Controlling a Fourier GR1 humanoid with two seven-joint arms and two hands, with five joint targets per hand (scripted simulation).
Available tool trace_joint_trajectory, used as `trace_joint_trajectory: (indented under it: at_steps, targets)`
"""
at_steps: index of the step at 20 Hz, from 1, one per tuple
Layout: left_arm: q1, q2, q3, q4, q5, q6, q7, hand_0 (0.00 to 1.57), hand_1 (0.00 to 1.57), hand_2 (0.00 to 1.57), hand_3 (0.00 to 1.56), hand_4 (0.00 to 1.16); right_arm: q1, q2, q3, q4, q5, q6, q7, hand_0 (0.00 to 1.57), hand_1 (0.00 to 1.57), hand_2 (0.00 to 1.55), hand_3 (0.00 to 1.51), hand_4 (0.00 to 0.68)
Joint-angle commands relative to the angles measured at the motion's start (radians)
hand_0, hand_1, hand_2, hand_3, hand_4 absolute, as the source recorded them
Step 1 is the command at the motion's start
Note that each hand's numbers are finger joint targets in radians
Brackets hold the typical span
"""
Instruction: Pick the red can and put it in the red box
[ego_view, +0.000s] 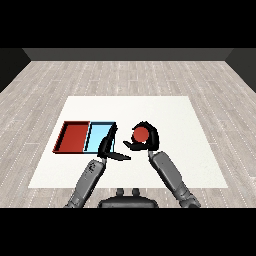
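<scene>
The right hand (148, 141) has its fingers curled round the red can (140, 134) — the pick looks done, though I cannot tell whether the can is clear of the counter (165, 112). The left hand (109, 146) rests beside it, fingers straight, holding nothing. The carry is left: the red tray (61, 140) lies well left of the gripping fingers, beyond the blue tray (95, 134) — and has no can in it.

I see only the round top of the red can (140, 133); my right hand (148, 137) wraps it and hides its sides. At nine o'clock from it, my left hand (109, 145) covers the light blue tray (97, 135)'s near right corner. Both forearms leave view at six o'clock.
</scene>
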Motion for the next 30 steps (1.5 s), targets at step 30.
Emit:
trace_joint_trajectory:
  at_steps: [30]
  targets:
    - [-0.112, 0.000, -0.162, 0.226, 0.223, 0.081, -0.128, 0.00, 0.00, 0.00, 0.00, 0.00, -0.052, 0.066, 0.173, 0.001, -0.075, -0.120, -0.035, 1.53, 1.53, 1.46, 1.42, 0.658]
